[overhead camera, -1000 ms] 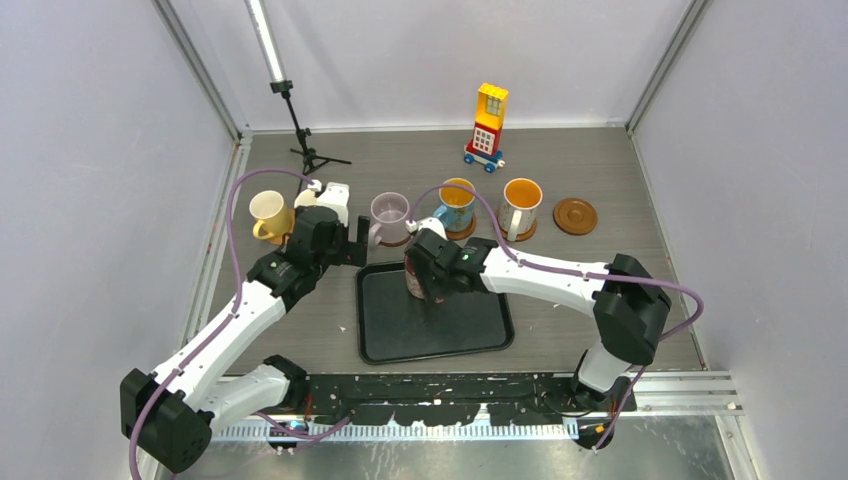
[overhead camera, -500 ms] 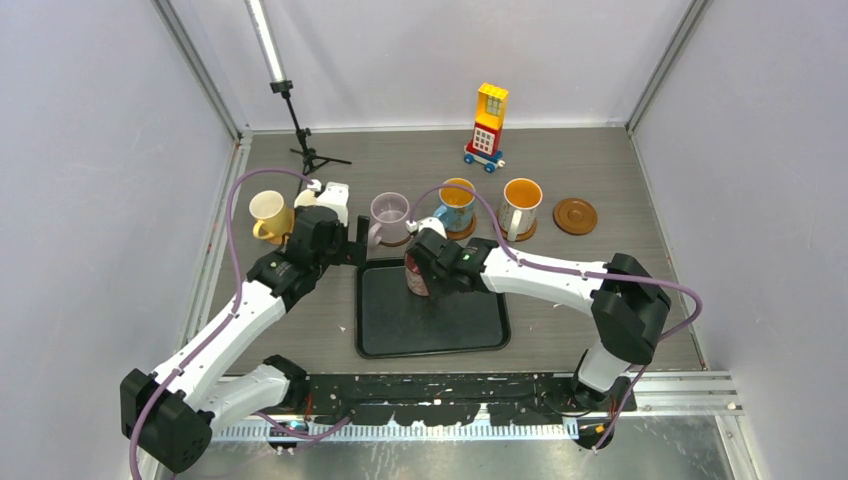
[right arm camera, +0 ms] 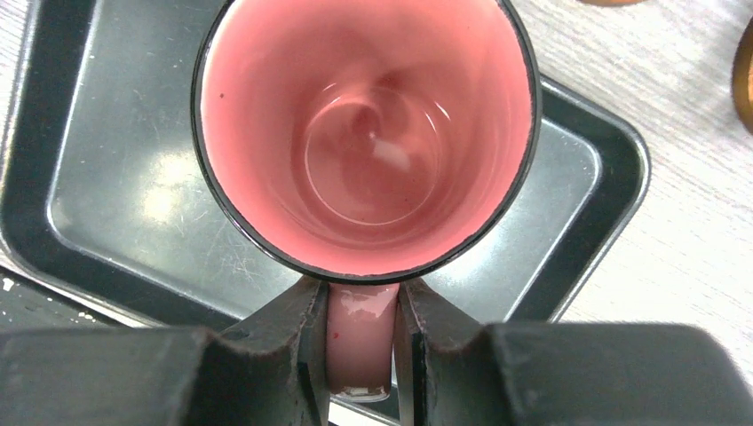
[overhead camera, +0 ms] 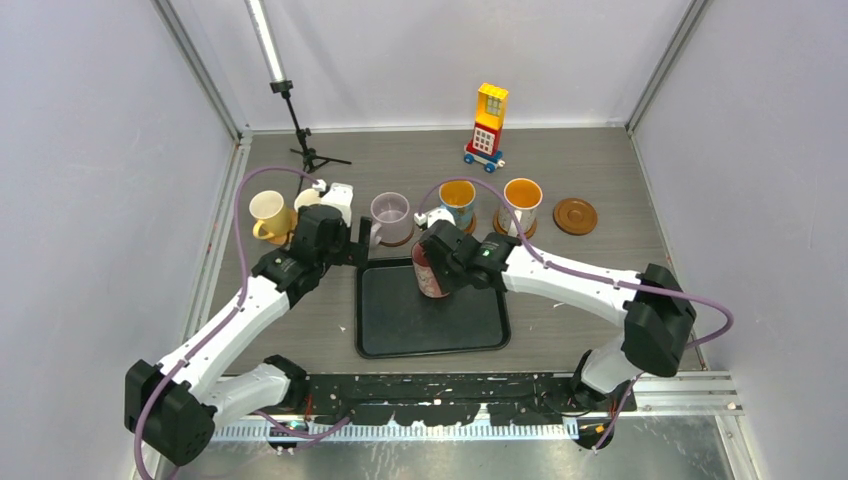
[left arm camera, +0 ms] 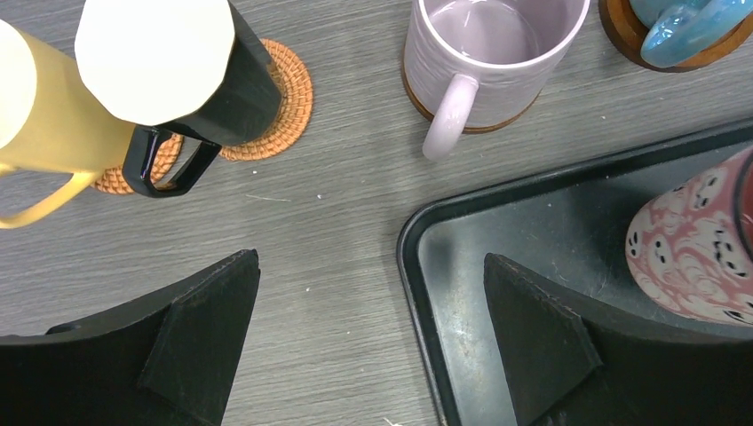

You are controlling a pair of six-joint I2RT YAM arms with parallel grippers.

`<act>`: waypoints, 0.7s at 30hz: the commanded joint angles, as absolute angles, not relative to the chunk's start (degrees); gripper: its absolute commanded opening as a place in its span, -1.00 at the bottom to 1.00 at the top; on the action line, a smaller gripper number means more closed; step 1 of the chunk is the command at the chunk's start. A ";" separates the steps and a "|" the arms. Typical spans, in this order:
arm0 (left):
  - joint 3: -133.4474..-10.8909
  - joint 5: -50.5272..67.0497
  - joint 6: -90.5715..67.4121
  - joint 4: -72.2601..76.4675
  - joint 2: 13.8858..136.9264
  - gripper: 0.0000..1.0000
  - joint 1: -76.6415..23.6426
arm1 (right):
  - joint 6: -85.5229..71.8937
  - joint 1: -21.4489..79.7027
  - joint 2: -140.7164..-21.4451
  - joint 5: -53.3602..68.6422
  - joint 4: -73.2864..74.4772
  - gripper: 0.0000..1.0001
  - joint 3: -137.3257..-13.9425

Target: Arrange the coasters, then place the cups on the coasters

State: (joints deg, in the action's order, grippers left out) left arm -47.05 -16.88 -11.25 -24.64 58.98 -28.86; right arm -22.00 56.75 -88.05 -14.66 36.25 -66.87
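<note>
My right gripper point(right arm camera: 362, 297) is shut on the handle of the pink mug point(right arm camera: 364, 133), which hangs upright over the back part of the black tray point(overhead camera: 400, 335). The top view shows this gripper point(overhead camera: 447, 262) beside the pink mug point(overhead camera: 430, 272). Open and holding nothing, my left gripper point(left arm camera: 368, 266) hovers by the tray's back left corner point(left arm camera: 417, 240). A cream mug point(overhead camera: 268, 213), a lilac mug point(overhead camera: 390, 212), a blue mug point(overhead camera: 457, 200) and a whitish mug point(overhead camera: 522, 200) stand in a row on coasters. One wooden coaster point(overhead camera: 575, 215) lies bare at the right end.
A black-sided mug point(left arm camera: 178, 71) stands on a woven orange coaster point(left arm camera: 289, 84) next to the cream mug. A toy block tower point(overhead camera: 489, 125) and a small tripod point(overhead camera: 300, 130) stand at the back. Enclosure walls close in both sides.
My right gripper has shut on the pink mug's handle and shifted the mug slightly right and back, its elbow swinging right. The left arm has hardly moved.
</note>
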 commanded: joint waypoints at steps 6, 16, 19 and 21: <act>-51.00 -16.76 -8.52 -23.31 60.54 0.99 -28.48 | -16.35 56.26 -79.12 -16.04 31.11 -0.99 -70.57; -54.45 -14.82 -6.02 -23.22 62.56 0.99 -28.04 | -13.25 46.50 -75.13 -17.09 30.67 -1.00 -78.30; -56.19 -13.56 -4.98 -22.71 63.62 0.99 -27.95 | -13.20 40.80 -75.19 -17.14 30.70 -0.99 -80.86; -58.09 -12.82 -4.48 -22.63 64.71 0.99 -27.87 | -13.08 37.07 -75.58 -17.05 30.67 -0.99 -82.77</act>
